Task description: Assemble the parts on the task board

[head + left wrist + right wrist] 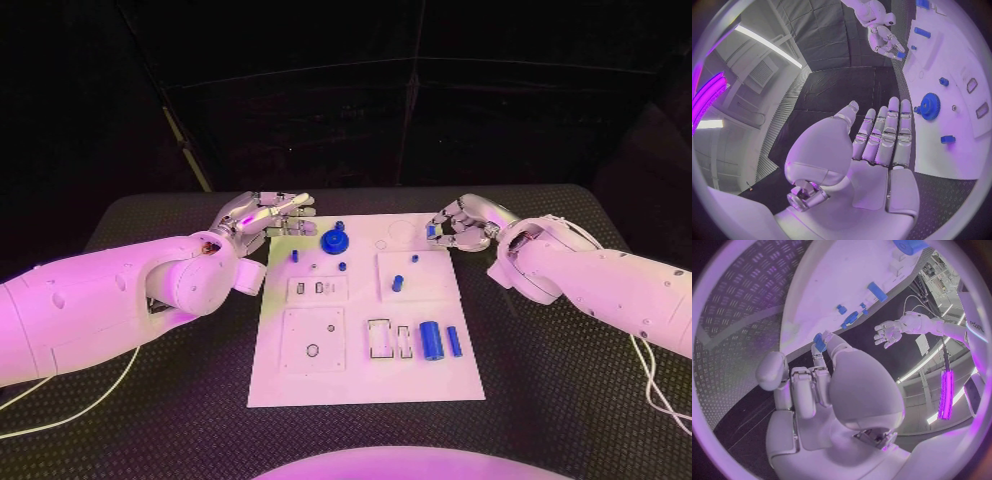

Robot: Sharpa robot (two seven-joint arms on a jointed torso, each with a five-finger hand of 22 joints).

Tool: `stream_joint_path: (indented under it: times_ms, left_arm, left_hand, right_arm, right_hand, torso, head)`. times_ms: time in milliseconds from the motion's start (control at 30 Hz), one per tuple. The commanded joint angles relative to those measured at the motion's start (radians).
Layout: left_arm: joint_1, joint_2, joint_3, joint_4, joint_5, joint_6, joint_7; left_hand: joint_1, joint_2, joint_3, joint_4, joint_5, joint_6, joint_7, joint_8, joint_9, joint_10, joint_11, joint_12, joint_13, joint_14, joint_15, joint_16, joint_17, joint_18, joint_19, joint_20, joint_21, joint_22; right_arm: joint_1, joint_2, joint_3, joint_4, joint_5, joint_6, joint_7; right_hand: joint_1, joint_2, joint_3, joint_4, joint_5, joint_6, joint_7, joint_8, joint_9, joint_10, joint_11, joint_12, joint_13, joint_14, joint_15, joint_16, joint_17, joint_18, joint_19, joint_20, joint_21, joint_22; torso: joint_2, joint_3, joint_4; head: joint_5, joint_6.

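A white task board lies in the middle of a black table. At its far left corner the left hand hovers flat, fingers straight and holding nothing. At the far right corner the right hand pinches a small blue part. A blue gear sits on the board, and two blue bars lie beside a rectangular slot.

Two glossy white arms, silver segmented left robot hand, right robot hand, thin white cables
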Motion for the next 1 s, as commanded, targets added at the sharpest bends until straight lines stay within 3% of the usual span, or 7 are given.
stream_joint_path:
  times_ms: [33,200,433,667,833,1000]
  left_arm:
    - [0.001,-0.001,0.001,0.002,-0.004,0.009,0.012]
    - [0.001,0.000,0.001,0.002,-0.004,0.009,0.012]
    - [0.002,0.003,0.001,0.000,-0.004,0.007,0.012]
    - [0.002,0.008,0.001,0.002,-0.004,0.008,0.012]
    - [0.003,0.011,0.001,0.002,-0.004,0.007,0.013]
    - [0.003,0.012,0.001,0.000,-0.004,0.004,0.015]
  left_hand:
    - [-0.004,-0.002,0.002,-0.001,0.002,0.007,0.040,0.000,-0.001,0.003,0.001,-0.002,-0.001,0.004,0.000,-0.002,-0.001,0.014,0.006,0.000,-0.006,-0.001]
    - [-0.004,-0.002,0.002,-0.001,0.002,0.007,0.040,0.000,-0.001,0.003,0.001,-0.002,-0.001,0.004,0.000,-0.002,-0.001,0.014,0.006,0.000,-0.006,-0.001]
    - [-0.004,-0.002,0.002,-0.001,0.002,0.007,0.040,0.000,-0.001,0.003,0.001,-0.002,-0.001,0.004,0.000,-0.002,-0.001,0.014,0.006,0.000,-0.006,-0.001]
    - [-0.004,-0.002,0.002,-0.001,0.002,0.007,0.040,0.000,-0.001,0.003,0.001,-0.002,-0.001,0.004,0.000,-0.002,-0.001,0.014,0.006,0.000,-0.006,-0.001]
    - [-0.004,-0.002,0.002,-0.001,0.002,0.007,0.040,0.000,-0.001,0.003,0.001,-0.002,-0.001,0.004,0.000,-0.002,-0.001,0.014,0.006,0.000,-0.006,-0.001]
    - [-0.004,-0.002,0.002,-0.001,0.002,0.007,0.040,0.000,-0.001,0.003,0.001,-0.002,-0.001,0.004,0.000,-0.002,-0.001,0.014,0.006,0.000,-0.006,-0.001]
  right_arm:
    - [0.003,-0.006,0.001,0.062,-0.012,-0.037,-0.053]
    - [0.003,0.004,0.001,0.174,-0.062,-0.044,-0.127]
    - [0.002,0.054,0.000,0.243,-0.139,-0.047,-0.201]
    - [-0.013,0.121,-0.005,0.249,-0.194,-0.060,-0.258]
    - [-0.032,0.168,-0.010,0.238,-0.238,-0.041,-0.288]
    - [-0.040,0.203,-0.030,0.227,-0.274,-0.017,-0.307]
  right_hand:
    - [-0.001,0.008,0.007,0.000,-0.007,0.007,-0.002,0.005,0.001,0.025,-0.005,0.001,0.151,0.102,-0.008,0.003,0.255,-0.013,-0.001,-0.005,0.004,0.001]
    - [-0.002,0.009,0.008,0.000,-0.009,0.007,-0.002,0.005,0.001,0.024,-0.005,-0.001,0.149,0.102,-0.008,0.003,0.255,-0.013,0.000,-0.005,0.005,0.002]
    - [-0.003,0.012,0.010,0.001,-0.004,0.008,-0.003,0.004,0.000,0.023,-0.005,-0.002,0.148,0.102,-0.009,0.003,0.255,-0.013,0.000,-0.006,0.005,0.002]
    - [-0.003,0.016,0.015,-0.001,0.002,0.012,-0.004,0.006,0.000,0.023,-0.006,-0.003,0.147,0.102,-0.009,0.002,0.254,-0.013,0.000,-0.006,0.005,0.002]
    - [-0.011,0.010,0.012,0.000,0.001,0.013,-0.004,0.005,0.000,0.022,-0.006,-0.004,0.145,0.101,-0.010,0.002,0.252,-0.012,0.000,-0.007,0.003,-0.001]
    - [-0.014,0.008,0.011,0.001,-0.001,0.013,-0.004,0.005,-0.001,0.022,-0.006,-0.004,0.146,0.101,-0.010,0.001,0.252,-0.012,-0.001,-0.007,0.003,-0.001]
  torso:
    - [0.000,-0.0005,0.0002]
    - [0.000,-0.0004,0.0008]
    - [0.001,-0.0009,-0.0001]
    - [0.001,-0.0029,0.0005]
    - [0.003,-0.0001,-0.0002]
    - [0.003,-0.0011,0.0004]
  head:
    - [0.003,0.001]
    - [0.010,0.002]
    - [0.025,-0.001]
    - [0.035,-0.003]
    - [0.042,-0.006]
    - [0.048,-0.011]
